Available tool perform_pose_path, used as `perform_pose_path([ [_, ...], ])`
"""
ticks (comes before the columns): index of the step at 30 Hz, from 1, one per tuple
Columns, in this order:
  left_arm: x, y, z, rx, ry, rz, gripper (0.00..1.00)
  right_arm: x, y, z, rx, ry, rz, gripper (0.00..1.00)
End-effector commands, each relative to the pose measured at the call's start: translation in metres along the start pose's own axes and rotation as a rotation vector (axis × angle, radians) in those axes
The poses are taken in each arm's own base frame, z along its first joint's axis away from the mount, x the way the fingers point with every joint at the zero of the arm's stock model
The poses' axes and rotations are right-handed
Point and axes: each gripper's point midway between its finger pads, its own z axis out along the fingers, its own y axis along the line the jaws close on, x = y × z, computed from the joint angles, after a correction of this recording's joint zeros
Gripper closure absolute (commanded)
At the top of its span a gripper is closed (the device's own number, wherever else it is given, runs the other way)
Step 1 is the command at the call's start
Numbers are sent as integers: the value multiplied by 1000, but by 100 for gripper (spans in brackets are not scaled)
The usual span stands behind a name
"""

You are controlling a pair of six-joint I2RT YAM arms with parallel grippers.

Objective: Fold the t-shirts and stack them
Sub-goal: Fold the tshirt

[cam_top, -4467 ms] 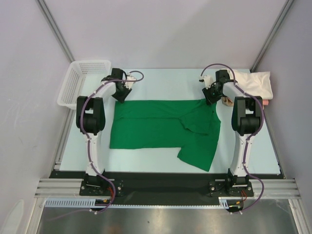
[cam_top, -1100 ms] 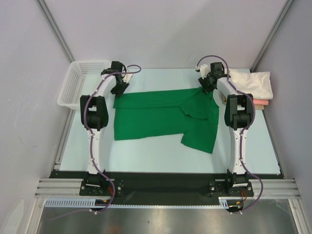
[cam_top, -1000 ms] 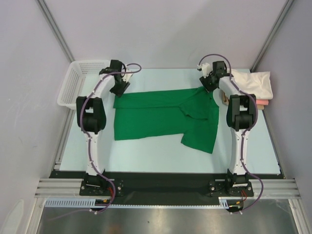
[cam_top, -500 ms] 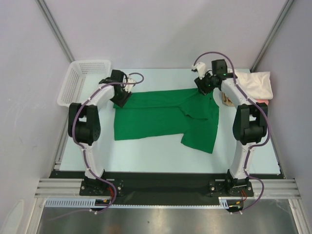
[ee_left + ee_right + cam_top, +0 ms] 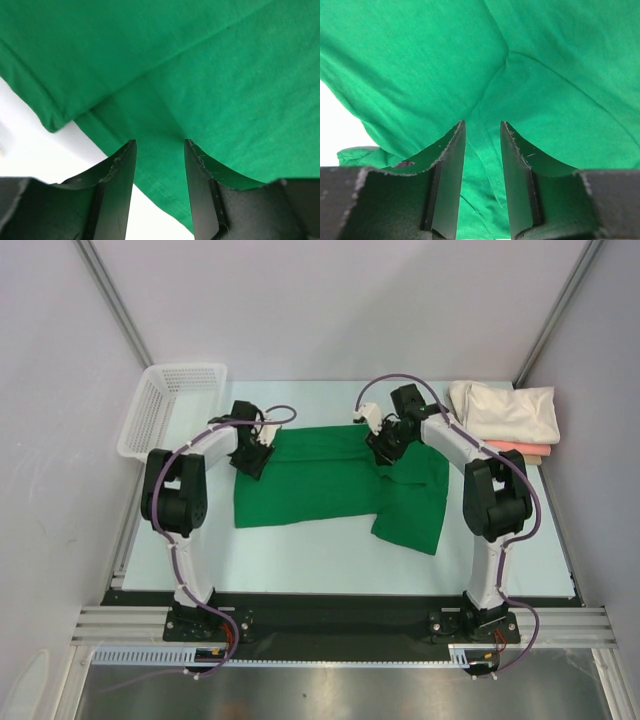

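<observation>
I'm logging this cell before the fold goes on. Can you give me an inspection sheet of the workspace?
Surface: pale table, no spills or marks seen.
Job's things: green shirt spread mid-table, one sleeve toward the near right; cream shirt folded at the far right, lying on a pink shirt.
Clutter: white basket at the far left corner; otherwise nothing seen.
Hands: left hand and right hand are each over the green cloth, fingers apart, holding nothing.
Cables: purple cables loop clear above both arms, no snag seen.
Surroundings: grey walls and metal posts; nothing seen intruding.
</observation>
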Motion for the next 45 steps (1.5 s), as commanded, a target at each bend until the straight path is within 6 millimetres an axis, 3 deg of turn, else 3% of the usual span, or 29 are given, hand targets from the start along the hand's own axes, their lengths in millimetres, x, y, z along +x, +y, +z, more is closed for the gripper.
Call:
perform_pose_path([
  [1,-20,-4,-28,4,-107,-15,52,14,-2,7,-4,25,25,61],
  [10,-30,3,-44,-31,-140,-9,52,46,12,41,-67,95,66,63],
  [15,-39,11,-57,-67,-158,10,52,47,13,45,-73,104,75,63],
  [18,-44,17,-70,-104,-178,25,52,41,6,29,-38,101,65,64],
  [20,-50,20,-89,-127,-218,36,52,32,0,0,-6,71,69,64],
  [22,-51,17,-102,-120,-247,67,51,26,6,-31,19,42,16,63],
  [25,-55,3,-122,-78,-303,114,44,26,17,-57,31,-8,-85,60],
  [27,-49,-7,-126,-28,-282,109,31,35,37,-74,14,-50,-139,58],
  [28,-55,-17,-131,26,-298,110,30,40,42,-77,7,-59,-195,58],
  [29,-55,-20,-130,51,-286,101,28,62,58,-72,-31,-39,-207,57],
  [30,-49,-27,-129,89,-253,65,25,65,65,-81,-31,-60,-239,56],
  [34,-60,-38,-122,179,-215,-23,17,110,95,-81,-89,-24,-427,56],
  [36,-65,-44,-123,203,-225,-64,1,132,111,-80,-114,-11,-478,56],
  [39,-62,-58,-119,226,-212,-112,0,154,125,-77,-130,2,-573,56],
  [43,-52,-80,-113,338,-182,-151,0,168,144,-79,-184,10,-613,55],
  [45,-45,-81,-107,335,-173,-126,0,174,154,-80,-221,26,-642,56],
])
